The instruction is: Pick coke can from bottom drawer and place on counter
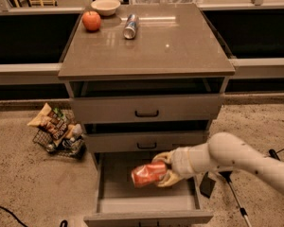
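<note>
The coke can [147, 173] is red-orange and lies on its side, held over the inside of the open bottom drawer [118, 193]. My gripper [164, 170] reaches in from the right and is shut on the can's right end, with pale fingers [163, 158] above and below it. The can is well above the drawer floor. The counter [180, 41] is the glossy grey-brown top of the cabinet, higher up in the view.
On the counter's back left stand an orange-red fruit [91, 21], a white bowl [106, 6] and a silver-and-blue can [130, 26] on its side. A wire basket of snack bags [57, 131] sits on the floor left of the cabinet. The two upper drawers are shut.
</note>
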`<state>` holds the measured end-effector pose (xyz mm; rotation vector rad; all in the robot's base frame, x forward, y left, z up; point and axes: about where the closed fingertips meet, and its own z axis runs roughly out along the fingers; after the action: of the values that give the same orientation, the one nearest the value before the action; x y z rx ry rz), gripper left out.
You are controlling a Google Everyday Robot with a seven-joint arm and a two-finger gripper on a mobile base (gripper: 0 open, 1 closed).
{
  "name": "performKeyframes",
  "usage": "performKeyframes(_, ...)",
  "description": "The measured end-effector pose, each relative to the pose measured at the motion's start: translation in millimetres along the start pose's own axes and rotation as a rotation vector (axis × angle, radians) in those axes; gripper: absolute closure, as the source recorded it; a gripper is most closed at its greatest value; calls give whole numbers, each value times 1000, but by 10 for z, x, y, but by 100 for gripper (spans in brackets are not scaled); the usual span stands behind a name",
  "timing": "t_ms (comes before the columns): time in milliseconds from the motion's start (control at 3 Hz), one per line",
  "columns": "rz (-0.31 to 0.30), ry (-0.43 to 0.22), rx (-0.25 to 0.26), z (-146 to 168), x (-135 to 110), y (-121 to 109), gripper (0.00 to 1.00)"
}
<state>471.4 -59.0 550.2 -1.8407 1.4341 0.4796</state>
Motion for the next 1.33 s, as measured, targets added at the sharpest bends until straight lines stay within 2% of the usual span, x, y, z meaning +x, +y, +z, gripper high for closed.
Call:
performKeyframes(333, -43, 3, 46, -568, -285, -309, 100)
performKeyframes(667, -53, 2, 57, -612, -313, -362, 100)
performKeyframes(1000, -79, 2, 88, -741, -392, -514, 100)
performKeyframes(1333, -145, 15, 175, -1279, -754, -924, 100)
